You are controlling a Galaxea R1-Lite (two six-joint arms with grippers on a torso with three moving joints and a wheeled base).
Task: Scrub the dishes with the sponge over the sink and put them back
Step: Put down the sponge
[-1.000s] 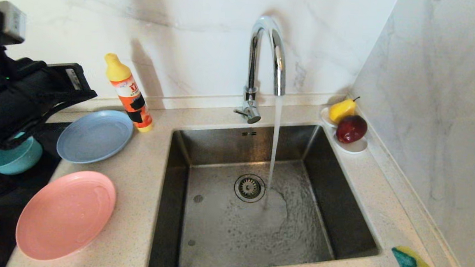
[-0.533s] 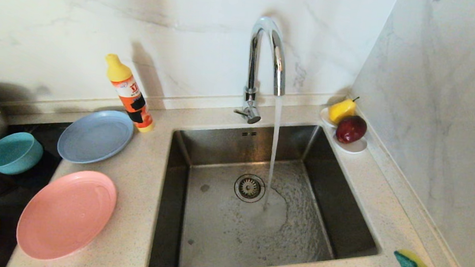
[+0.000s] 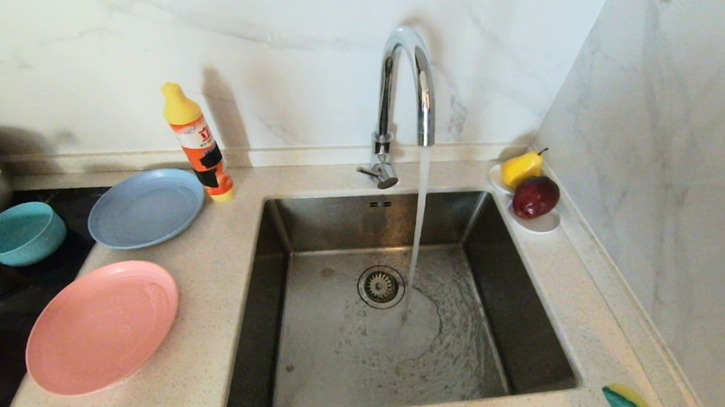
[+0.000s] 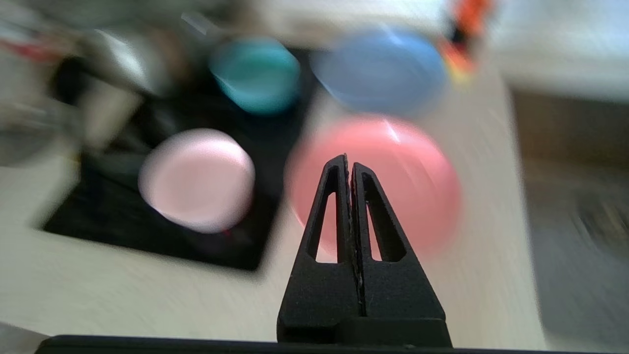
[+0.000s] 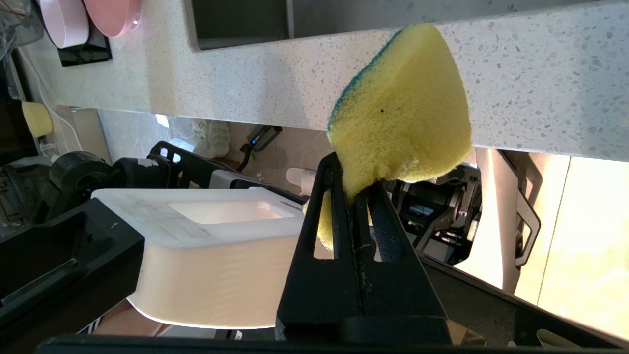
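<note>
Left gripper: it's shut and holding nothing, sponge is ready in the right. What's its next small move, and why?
Probably open the left gripper and lower it toward the pink plate's rim. It is shut and empty on the near side of that plate, the right gripper already pinches the sponge, water runs into the sink, and no dish is over it yet.

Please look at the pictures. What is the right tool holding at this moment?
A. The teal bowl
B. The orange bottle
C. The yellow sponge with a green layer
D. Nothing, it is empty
C: in the right wrist view the right tool is shut on the sponge, which it pinches at one corner, just off the counter's front edge; its tip also shows at the head view's lower right.
</note>
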